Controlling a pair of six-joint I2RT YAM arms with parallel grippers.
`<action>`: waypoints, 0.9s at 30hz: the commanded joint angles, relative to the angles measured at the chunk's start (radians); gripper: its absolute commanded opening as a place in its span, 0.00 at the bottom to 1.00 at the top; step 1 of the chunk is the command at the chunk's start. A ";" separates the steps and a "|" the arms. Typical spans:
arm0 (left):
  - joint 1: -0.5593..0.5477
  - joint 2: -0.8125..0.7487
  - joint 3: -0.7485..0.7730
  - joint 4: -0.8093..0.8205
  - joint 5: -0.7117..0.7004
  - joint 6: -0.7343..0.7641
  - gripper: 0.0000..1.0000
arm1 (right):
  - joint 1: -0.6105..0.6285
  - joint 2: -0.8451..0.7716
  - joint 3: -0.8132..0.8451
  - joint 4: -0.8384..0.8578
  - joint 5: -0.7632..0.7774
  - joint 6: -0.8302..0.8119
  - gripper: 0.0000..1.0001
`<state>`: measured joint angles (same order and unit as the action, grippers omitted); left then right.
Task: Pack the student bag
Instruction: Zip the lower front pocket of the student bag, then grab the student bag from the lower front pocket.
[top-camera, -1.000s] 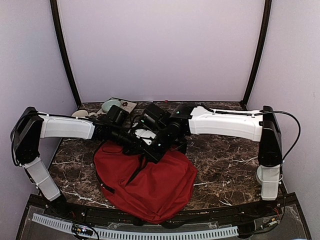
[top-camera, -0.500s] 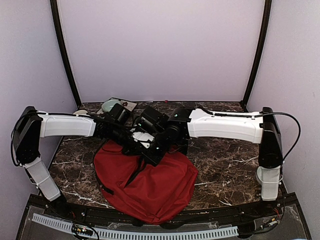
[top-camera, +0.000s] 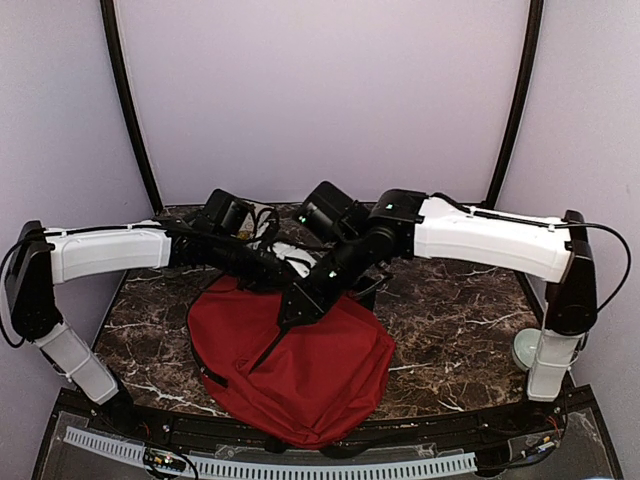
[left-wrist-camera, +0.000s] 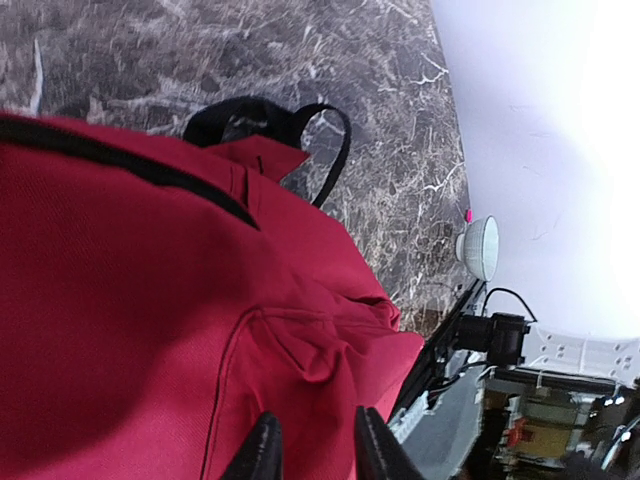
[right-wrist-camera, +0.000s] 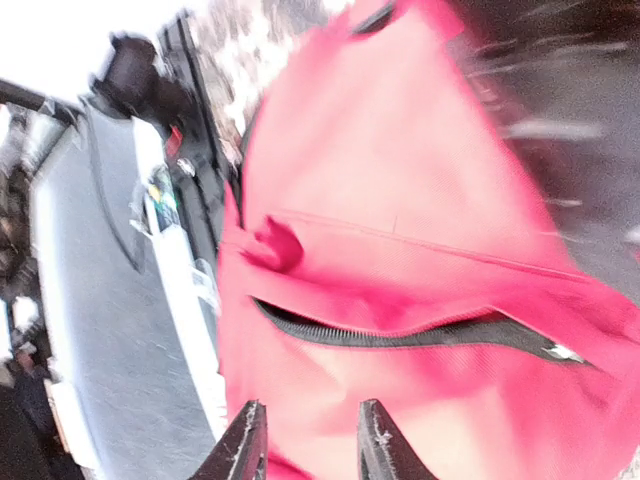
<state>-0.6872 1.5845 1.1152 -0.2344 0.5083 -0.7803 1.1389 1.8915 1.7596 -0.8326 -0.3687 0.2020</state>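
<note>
Student bag (top-camera: 310, 370): zipper pull (right-wrist-camera: 565, 352) shows in right wrist view only.

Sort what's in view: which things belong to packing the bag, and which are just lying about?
Job in hand: student bag; left gripper and right gripper, both open over it.
Lying about: pale bowl near the right arm's base.
</note>
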 joint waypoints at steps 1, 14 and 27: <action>-0.015 -0.092 0.046 -0.128 -0.108 0.050 0.32 | -0.077 -0.115 -0.050 0.040 -0.078 0.062 0.33; -0.292 -0.154 0.225 -0.499 -0.434 0.067 0.30 | -0.245 -0.410 -0.452 0.246 0.171 0.177 0.28; -0.403 0.008 0.314 -0.598 -0.519 0.033 0.34 | -0.245 -0.402 -0.505 0.296 0.181 0.230 0.26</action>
<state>-1.0874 1.5558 1.3743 -0.7803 0.0376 -0.7437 0.8928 1.5032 1.2743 -0.5785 -0.2043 0.4084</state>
